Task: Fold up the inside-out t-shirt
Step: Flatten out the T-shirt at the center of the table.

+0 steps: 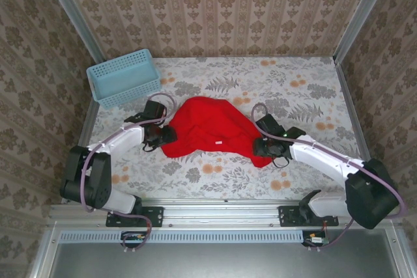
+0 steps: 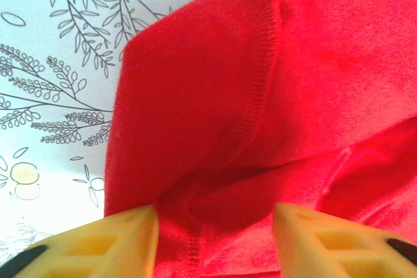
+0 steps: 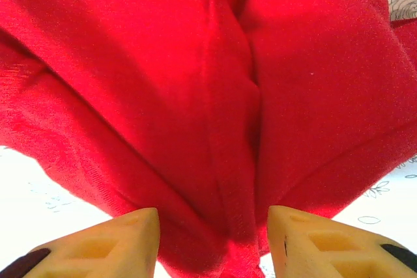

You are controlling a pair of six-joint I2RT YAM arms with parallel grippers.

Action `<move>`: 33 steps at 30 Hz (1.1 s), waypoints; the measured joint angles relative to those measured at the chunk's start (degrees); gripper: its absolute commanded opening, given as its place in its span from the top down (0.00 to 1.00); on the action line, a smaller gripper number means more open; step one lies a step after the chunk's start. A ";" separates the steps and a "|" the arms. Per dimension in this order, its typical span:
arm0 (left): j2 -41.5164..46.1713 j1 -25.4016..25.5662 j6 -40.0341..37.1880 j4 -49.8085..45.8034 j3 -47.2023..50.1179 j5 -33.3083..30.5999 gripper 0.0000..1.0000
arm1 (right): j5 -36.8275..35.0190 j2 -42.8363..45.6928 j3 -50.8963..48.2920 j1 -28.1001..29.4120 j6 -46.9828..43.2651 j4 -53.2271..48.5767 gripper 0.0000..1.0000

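The inside-out t-shirt (image 1: 208,128) is straddled by the half-parted left gripper (image 2: 215,221) and right gripper (image 3: 212,218), hold unconfirmed; seams should be pinched squarely.

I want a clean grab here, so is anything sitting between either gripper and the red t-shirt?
Nothing visible does. The t-shirt cloth already lies directly between the jaws of the left gripper and of the right gripper. The blue basket sits off at the table's far left corner, clear of the shirt.
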State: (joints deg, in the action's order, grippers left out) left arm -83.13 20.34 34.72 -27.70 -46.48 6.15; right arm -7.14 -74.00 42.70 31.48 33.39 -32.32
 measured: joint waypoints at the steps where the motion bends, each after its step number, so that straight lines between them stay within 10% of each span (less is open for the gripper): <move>1: -0.48 -0.17 0.02 0.15 0.00 0.02 0.60 | -0.07 -0.33 0.00 0.00 0.04 0.02 0.54; 13: -2.29 -0.20 -0.72 1.11 -0.02 1.27 0.99 | 0.09 -2.32 -0.02 0.00 -0.28 1.29 0.95; 33: 28.85 -2.58 -3.41 -8.37 -12.33 -0.61 1.00 | -9.31 19.54 14.21 -0.20 -6.64 -14.21 1.00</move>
State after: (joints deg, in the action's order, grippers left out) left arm -54.28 17.76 31.31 -36.07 -58.81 5.54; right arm -16.45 -54.46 56.90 31.29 26.74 -46.52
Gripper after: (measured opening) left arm 0.054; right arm 0.064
